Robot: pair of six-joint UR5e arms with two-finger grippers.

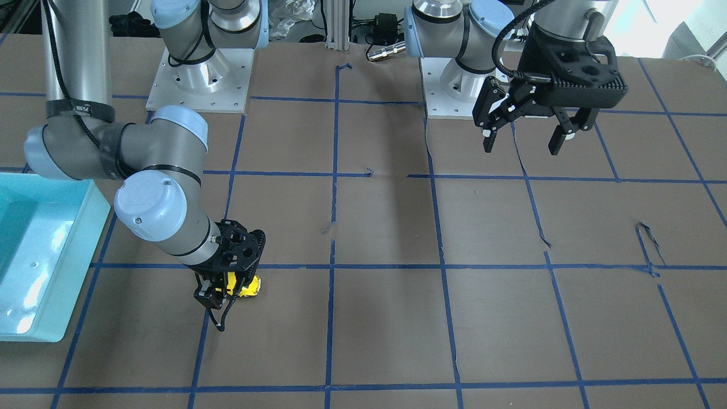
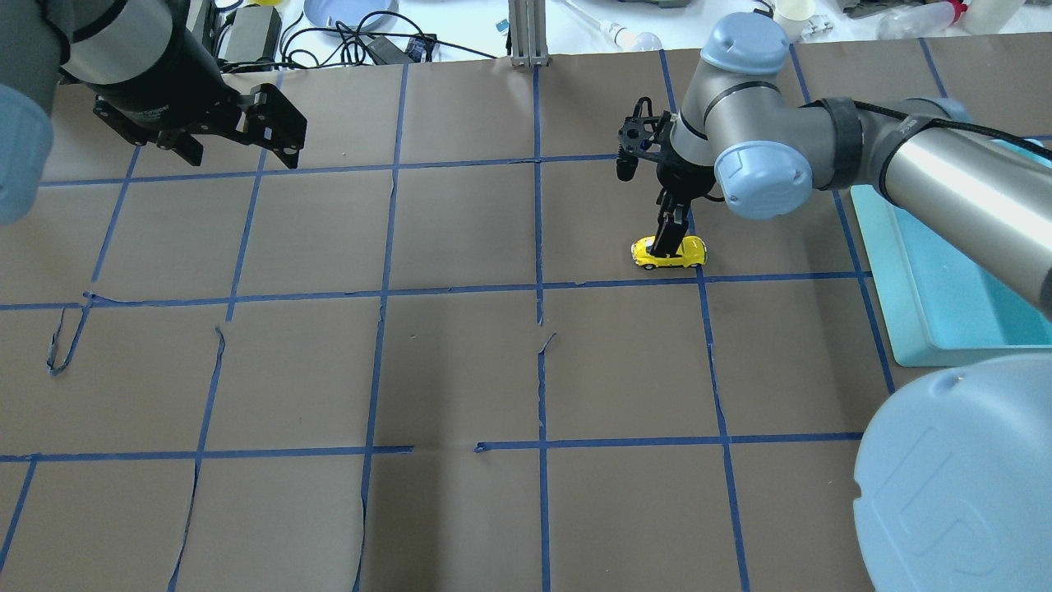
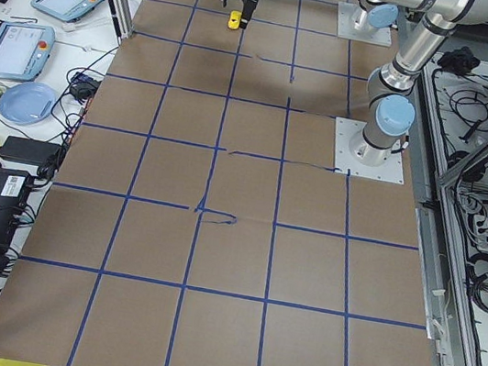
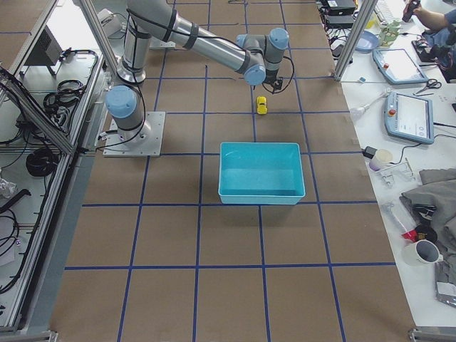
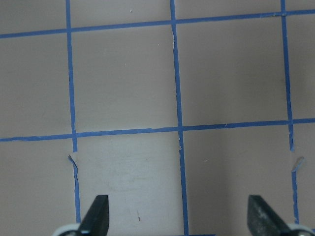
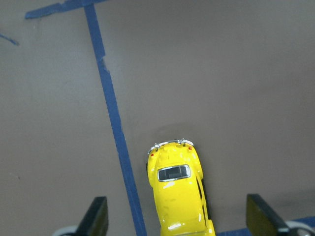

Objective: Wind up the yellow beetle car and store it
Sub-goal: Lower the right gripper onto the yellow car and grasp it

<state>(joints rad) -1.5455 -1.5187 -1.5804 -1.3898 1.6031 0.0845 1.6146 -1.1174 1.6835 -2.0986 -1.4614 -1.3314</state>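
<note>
On the right half of the counter (image 2: 460, 370), as you look from behind the robot, you will find the yellow beetle car (image 2: 670, 253) standing on its wheels on the brown paper, close to a crossing of the blue tape (image 2: 708, 329) lines. From the right wrist camera you look straight down on its roof, and one tape strip runs just beside the car along its length. The right claw (image 2: 670, 238) hangs directly over the car, pointed down. Its fingers (image 6: 96, 219) are spread wide with the car between them, and you can see clear paper on both sides, so it has hold of nothing. The front-facing view hides much of the car behind the claw, so you cannot judge from there how low the fingertips reach. The teal bin (image 4: 260, 145) sits apart from the car, toward the counter's end on the robot's right, and nothing shows inside it. Over on the other half, the left claw (image 1: 525, 139) is raised well above the counter near its own base. It too is spread wide and carries nothing, and its wrist camera shows you only taped paper between the two fingertips.
</note>
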